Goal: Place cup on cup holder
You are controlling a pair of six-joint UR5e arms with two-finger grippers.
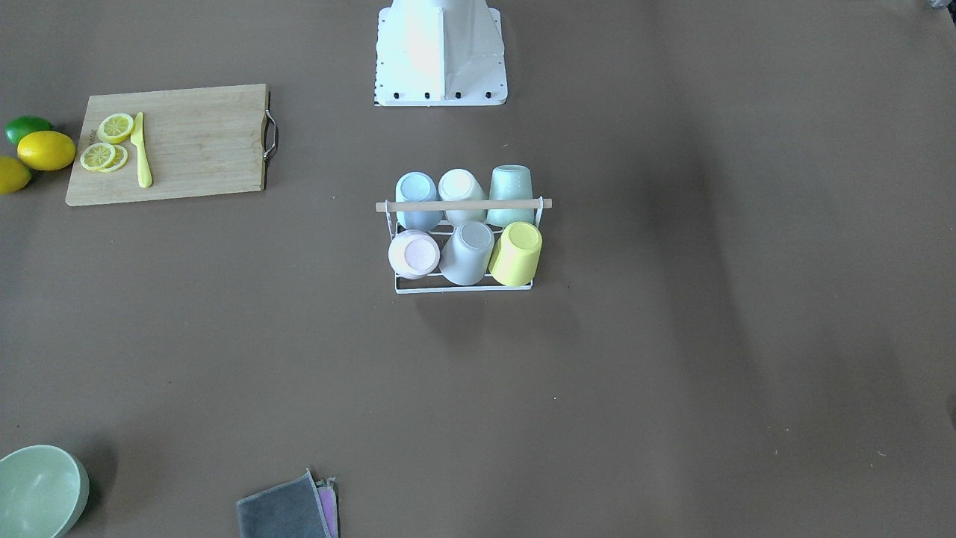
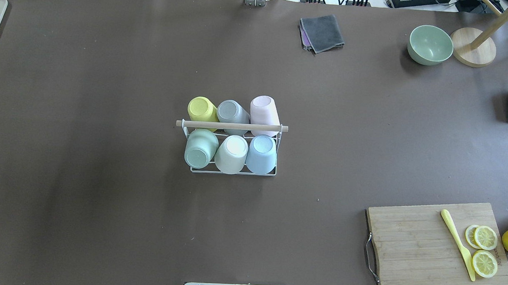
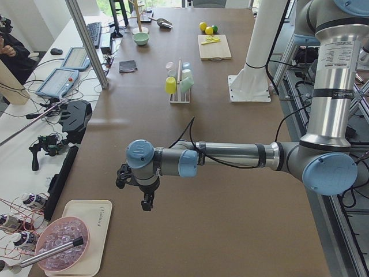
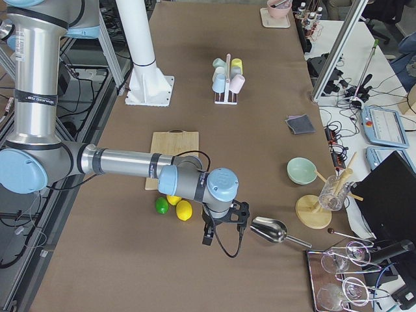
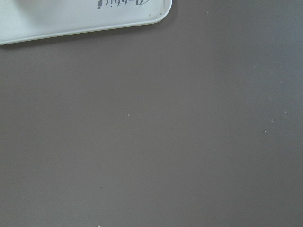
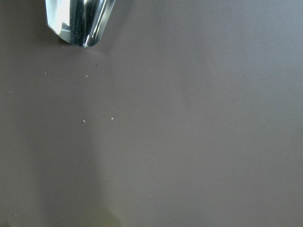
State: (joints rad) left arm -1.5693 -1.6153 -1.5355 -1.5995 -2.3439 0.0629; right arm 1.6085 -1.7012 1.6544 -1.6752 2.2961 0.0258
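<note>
**Six cups racked at mid-table, both grippers well apart from them**

Front-facing view: The cup holder (image 1: 463, 288), white wire under a pale wooden rod (image 1: 463, 204), stands at the centre of the matte brown table (image 1: 672, 336). Six smooth cups sit tilted on it, bases up. A blue cup (image 1: 417, 196), cream cup (image 1: 461, 187) and mint cup (image 1: 511, 190) sit on the rod's 12 o'clock side. A pink cup (image 1: 413, 254), grey cup (image 1: 468, 250) and yellow cup (image 1: 517, 252) sit on its 6 o'clock side. A bamboo cutting board (image 1: 187, 142) at 10 o'clock carries lemon slices (image 1: 116, 127) and a yellow knife (image 1: 141, 149).

Overhead view: The holder is again central. A green bowl (image 2: 431, 45) lies at 2 o'clock and a folded grey cloth (image 2: 323, 31) at 1 o'clock.

Left side view: Only the side views show the grippers. The left gripper (image 3: 147, 203) hangs over the near table end, near a pale tray (image 3: 95, 231) at its 7 o'clock. The holder is far off at 12 o'clock. The fingers are spread wide open.

Right side view: The right gripper (image 4: 208, 237) hangs beside a shiny steel scoop (image 4: 268, 229) at its 3 o'clock. The holder is well apart at 12 o'clock. The fingers are spread wide open.

Left wrist view: Bare table, with the tray's rounded corner at 11 o'clock.

Right wrist view: Bare table, with the scoop's mirror-bright bowl at 11 o'clock.
</note>
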